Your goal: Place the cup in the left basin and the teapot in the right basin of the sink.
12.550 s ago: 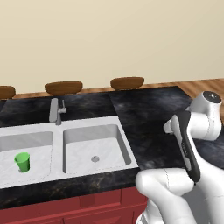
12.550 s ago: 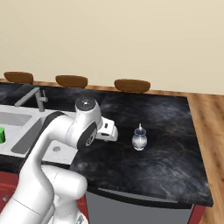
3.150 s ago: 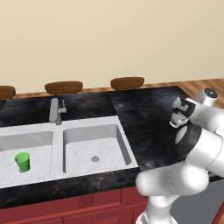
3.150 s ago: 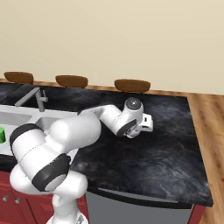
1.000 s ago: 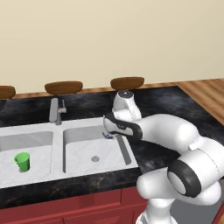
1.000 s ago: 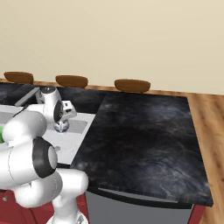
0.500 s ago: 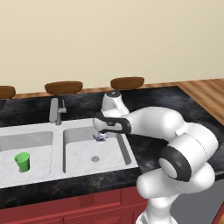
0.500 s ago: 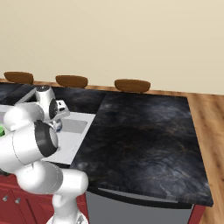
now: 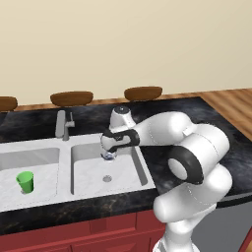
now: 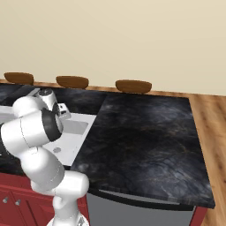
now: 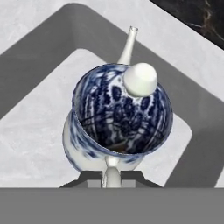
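Left base view: claw [image 9: 109,153] clamped on teapot [image 9: 109,155] above right basin [image 9: 120,173]; cup [image 9: 25,181] far left in left basin [image 9: 42,174].

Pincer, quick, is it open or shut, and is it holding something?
Pincer: shut on the teapot, held over the right basin.

- You're facing a plain cream wall [image 9: 128,44], bare and evenly lit.
- Black stone counter [image 10: 145,141] with faint veining runs wide to the right in your right base view.
- Three brown stools [image 9: 143,93] line up behind the counter's far edge, against the wall.
- Wood plank floor [image 9: 231,101] shows at the right, warm brown.
- Red cabinet fronts [image 9: 74,231] sit under the counter; small knobs on them in the right base view.
- A grey panel [image 10: 132,212] sits beside the red fronts.
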Motion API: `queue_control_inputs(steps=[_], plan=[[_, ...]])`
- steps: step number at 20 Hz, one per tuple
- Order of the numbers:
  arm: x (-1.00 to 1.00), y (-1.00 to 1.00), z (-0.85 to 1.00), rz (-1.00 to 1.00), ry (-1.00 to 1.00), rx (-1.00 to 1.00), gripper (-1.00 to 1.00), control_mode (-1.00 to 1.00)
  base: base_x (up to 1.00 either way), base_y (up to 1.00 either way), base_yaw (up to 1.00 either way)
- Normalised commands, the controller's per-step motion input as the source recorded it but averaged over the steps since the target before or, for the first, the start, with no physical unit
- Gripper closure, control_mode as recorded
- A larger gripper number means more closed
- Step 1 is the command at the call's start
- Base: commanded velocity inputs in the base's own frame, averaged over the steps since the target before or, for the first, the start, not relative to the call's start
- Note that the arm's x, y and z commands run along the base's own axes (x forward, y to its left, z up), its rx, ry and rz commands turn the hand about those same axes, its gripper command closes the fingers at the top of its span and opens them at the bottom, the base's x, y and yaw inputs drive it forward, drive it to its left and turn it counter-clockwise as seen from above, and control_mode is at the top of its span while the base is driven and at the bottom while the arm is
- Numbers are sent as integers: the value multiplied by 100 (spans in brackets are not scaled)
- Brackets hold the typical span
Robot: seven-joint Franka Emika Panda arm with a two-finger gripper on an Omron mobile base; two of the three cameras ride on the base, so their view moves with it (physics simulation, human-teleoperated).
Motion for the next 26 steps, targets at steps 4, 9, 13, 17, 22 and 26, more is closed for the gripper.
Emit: queue_control_inputs(steps=[4,9,13,17,22,26], plan=[[23,10,-19,0,0,0,100,-100,0,0,0],[14,5,-14,0,7,0,100,-100,0,0,0],[17,1,-36,0,3,0,100,-100,0,0,0],[20,0,-43,1,0,0,100,-100,0,0,0],[23,0,-42,1,0,0,100,-100,0,0,0],[19,0,-39,1,0,0,100,-100,0,0,0]])
